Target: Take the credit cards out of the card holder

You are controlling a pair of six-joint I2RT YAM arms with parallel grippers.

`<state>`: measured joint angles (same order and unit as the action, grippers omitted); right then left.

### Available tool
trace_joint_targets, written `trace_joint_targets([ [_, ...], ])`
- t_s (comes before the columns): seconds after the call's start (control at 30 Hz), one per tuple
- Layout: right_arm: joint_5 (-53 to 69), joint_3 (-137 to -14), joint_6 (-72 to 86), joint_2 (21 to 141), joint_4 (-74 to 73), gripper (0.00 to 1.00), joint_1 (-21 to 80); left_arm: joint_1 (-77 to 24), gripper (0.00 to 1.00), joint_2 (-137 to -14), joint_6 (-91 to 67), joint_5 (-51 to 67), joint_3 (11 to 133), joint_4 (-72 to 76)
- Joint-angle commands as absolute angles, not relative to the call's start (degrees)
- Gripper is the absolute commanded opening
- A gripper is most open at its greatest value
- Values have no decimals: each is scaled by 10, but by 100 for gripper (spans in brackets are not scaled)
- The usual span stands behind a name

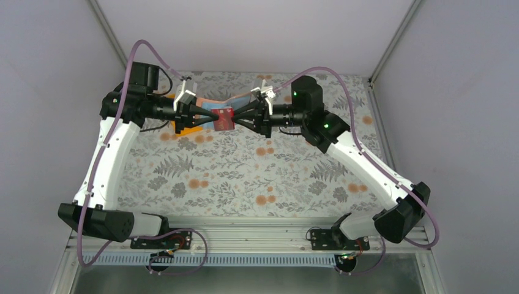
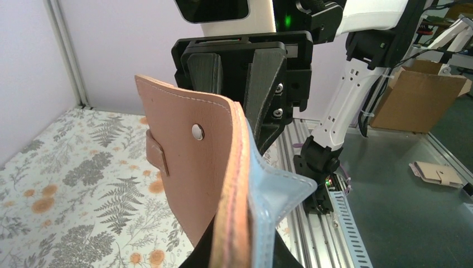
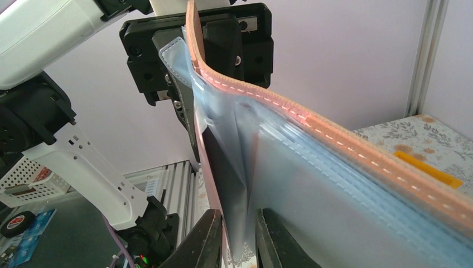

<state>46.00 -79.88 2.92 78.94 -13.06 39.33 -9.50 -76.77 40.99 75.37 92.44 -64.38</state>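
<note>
The tan card holder (image 1: 211,104) hangs in the air at the back middle, stretched between both grippers. My left gripper (image 1: 215,114) is shut on one end; its wrist view shows the tan outside with a metal snap (image 2: 197,132) and the light blue lining (image 2: 276,190) clamped at my left gripper (image 2: 242,259). My right gripper (image 1: 236,120) is part open around a fold of the blue lining (image 3: 334,206), its fingers (image 3: 207,240) slightly apart. A red credit card (image 1: 225,117) shows between the grippers; its thin red edge (image 3: 207,162) runs beside my right finger. No teal card shows.
An orange tray (image 1: 183,129) lies on the floral table cover (image 1: 245,177) under my left wrist; an orange strip (image 3: 426,169) shows in the right wrist view. Grey walls and corner posts (image 1: 110,30) close in the back and sides. A metal rail (image 1: 245,229) runs along the near edge.
</note>
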Motion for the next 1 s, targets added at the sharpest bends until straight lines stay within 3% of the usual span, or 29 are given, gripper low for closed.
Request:
trace_joint_targets([
  [0.0,443,-805,23,796,-133,18,390,-98,2,-761,432,791,925,-645],
  [0.27,460,-816,35,815,-119,20,396,-98,2,-764,437,800,925,-649],
  [0.43,513,-826,29,825,-108,5,401,-98,3,-763,440,801,925,-650],
  [0.63,514,-801,21,797,-104,4,397,-98,3,-761,447,801,922,-655],
  [0.77,503,-794,22,786,-109,4,394,-98,13,-761,433,792,912,-643],
  [0.97,478,-804,15,776,-132,4,389,-98,22,-760,435,794,910,-643],
])
